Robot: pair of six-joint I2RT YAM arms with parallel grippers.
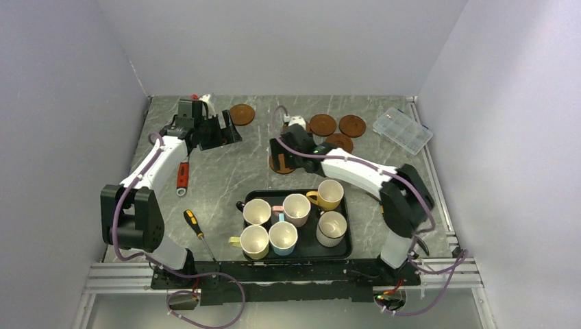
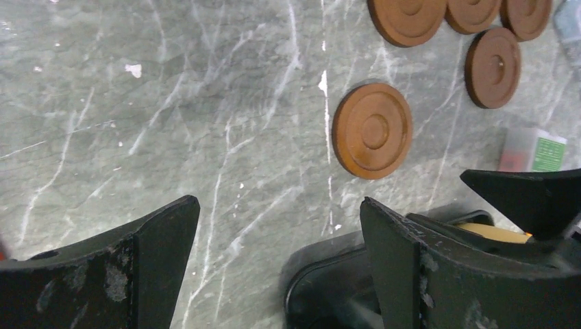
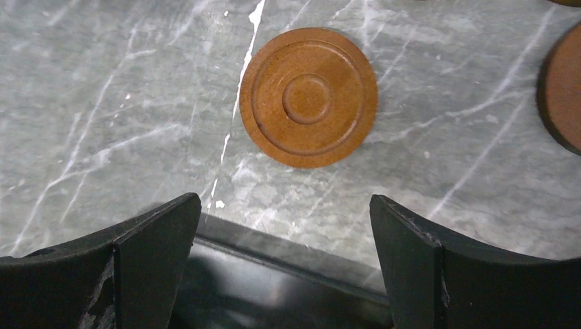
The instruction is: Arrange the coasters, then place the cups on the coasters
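Observation:
Six cups, among them a yellow one (image 1: 330, 194) and a light blue one (image 1: 283, 237), stand in the black tray (image 1: 342, 252). Reddish-brown coasters lie on the marble beyond it: one (image 1: 241, 114) at the far left, four (image 1: 322, 125) clustered at the far right, and one (image 1: 277, 168) partly under my right gripper (image 1: 279, 161). My left gripper (image 1: 226, 130) hangs open just beside the far-left coaster. In the left wrist view the left gripper (image 2: 279, 201) holds nothing. My right gripper (image 3: 284, 202) is open above the tray edge (image 3: 274, 274), with a coaster (image 3: 308, 96) ahead of it.
A red-handled tool (image 1: 183, 175) and a yellow-and-black screwdriver (image 1: 194, 224) lie on the left. A clear compartment box (image 1: 403, 129) sits at the far right. A small white connector sits on top of my right gripper. Grey walls enclose the table.

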